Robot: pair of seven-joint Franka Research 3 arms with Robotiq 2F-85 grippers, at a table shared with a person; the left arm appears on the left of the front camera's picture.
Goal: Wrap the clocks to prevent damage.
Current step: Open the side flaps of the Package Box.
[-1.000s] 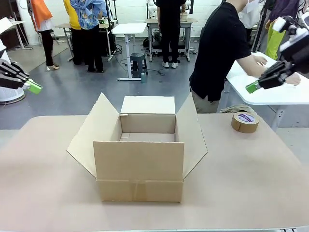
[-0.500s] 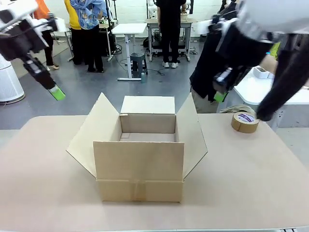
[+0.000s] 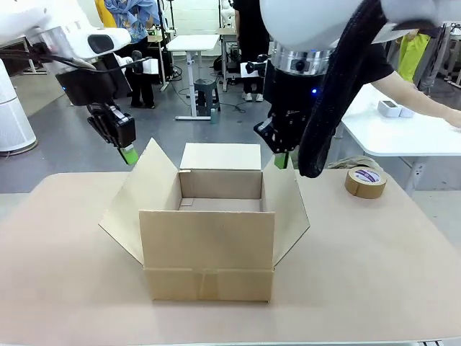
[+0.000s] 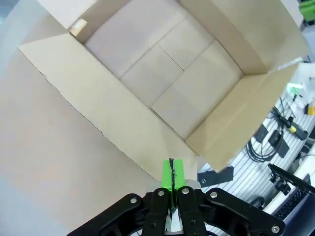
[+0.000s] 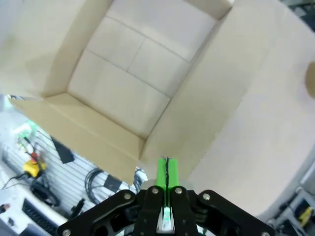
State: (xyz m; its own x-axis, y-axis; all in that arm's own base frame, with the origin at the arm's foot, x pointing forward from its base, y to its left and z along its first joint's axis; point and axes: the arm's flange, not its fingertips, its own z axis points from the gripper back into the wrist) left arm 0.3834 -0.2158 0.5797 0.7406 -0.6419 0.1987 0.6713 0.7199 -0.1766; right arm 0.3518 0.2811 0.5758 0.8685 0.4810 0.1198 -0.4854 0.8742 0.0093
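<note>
Tips pressed together, the left pincer [image 3: 130,154] hangs above the open brown cardboard box's [image 3: 207,249] left flap and the right pincer [image 3: 281,160] above its right flap, equally near; where the clocks lie I cannot tell.

The cardboard box [image 3: 207,245] is matt brown paperboard, smooth inside, with a rough, fibrous flap edge in the left wrist view. The surface [image 3: 374,274] is matt, even tan. The tape roll [image 3: 365,182] has a slight sheen. The left claw [image 3: 130,154] and right claw [image 3: 281,160] are matt black with bright green pads [image 4: 177,173]; the arm shell [image 3: 317,18] is glossy white plastic
</note>
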